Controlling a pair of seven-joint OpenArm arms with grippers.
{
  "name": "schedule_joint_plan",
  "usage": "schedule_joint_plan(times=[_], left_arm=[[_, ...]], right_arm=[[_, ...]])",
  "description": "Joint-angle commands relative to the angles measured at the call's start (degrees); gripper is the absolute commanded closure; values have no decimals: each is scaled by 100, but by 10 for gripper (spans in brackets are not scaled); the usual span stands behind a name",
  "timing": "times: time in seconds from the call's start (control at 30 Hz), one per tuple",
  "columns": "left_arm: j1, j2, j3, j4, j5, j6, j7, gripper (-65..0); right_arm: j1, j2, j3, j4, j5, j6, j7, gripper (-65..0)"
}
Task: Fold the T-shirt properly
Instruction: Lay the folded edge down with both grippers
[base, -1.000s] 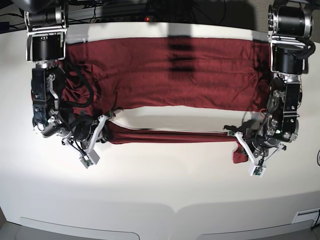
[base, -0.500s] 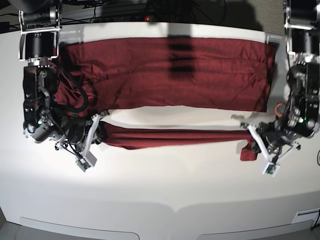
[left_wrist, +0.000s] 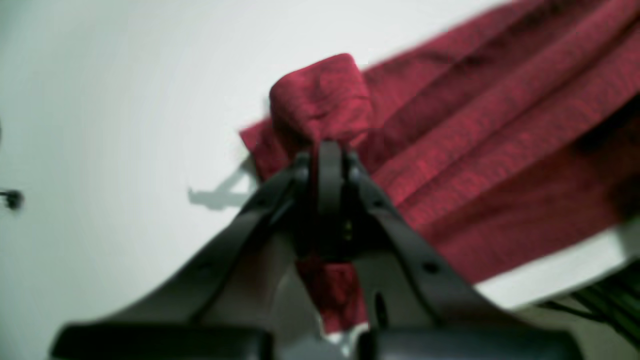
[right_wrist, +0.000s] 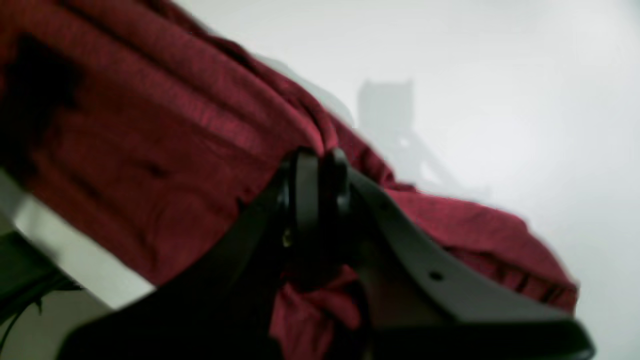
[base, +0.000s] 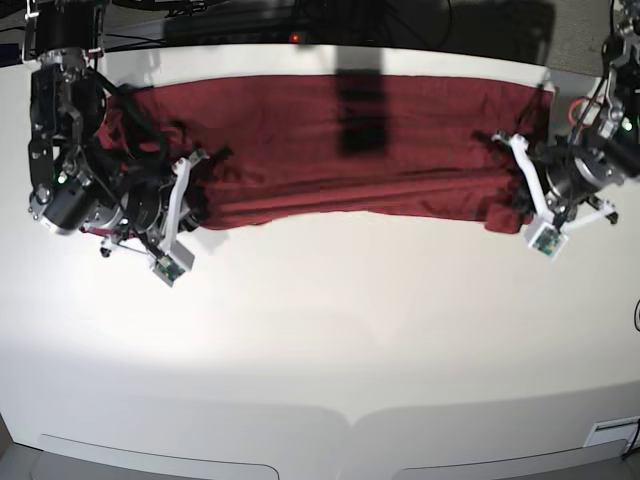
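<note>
Only up close: left gripper (left_wrist: 327, 160) and right gripper (right_wrist: 315, 170) each pinching T-shirt (base: 350, 150) fabric.

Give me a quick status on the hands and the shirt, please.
Left hand shut on shirt edge. Right hand shut on opposite edge. Shirt stretched between them over the table, lower edge folded up. Nothing in the way.
</note>
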Motion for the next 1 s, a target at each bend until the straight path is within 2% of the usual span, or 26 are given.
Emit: schedule_joint_plan(times=[0.0,0.23,0.43,0.7,0.9,0.97], left_arm=[[31,-98,-55,186,83,44,-39,0],[717,-96,-55,817,85,42,15,0],[1224,-72,-55,892,192,44,-205,0],[1836,-63,-55,892,234,39,-348,0],[1996,-61,-55,892,474,42,-400,0],[1978,-66,-55,892,614,44,-629,0]], right_arm=[[22,101,173,181,-63,-36,31,0],[-782,101,1228,752,525,-36,-208,0],[-1351,98,1838,848,671,-36,-201,0],[-1952,98,1965,846,428,-36,-149,0],[-2170,66,1965,837,-7,-36,127,0],[-2179,68,1965,837,-37,-36,273,0]])
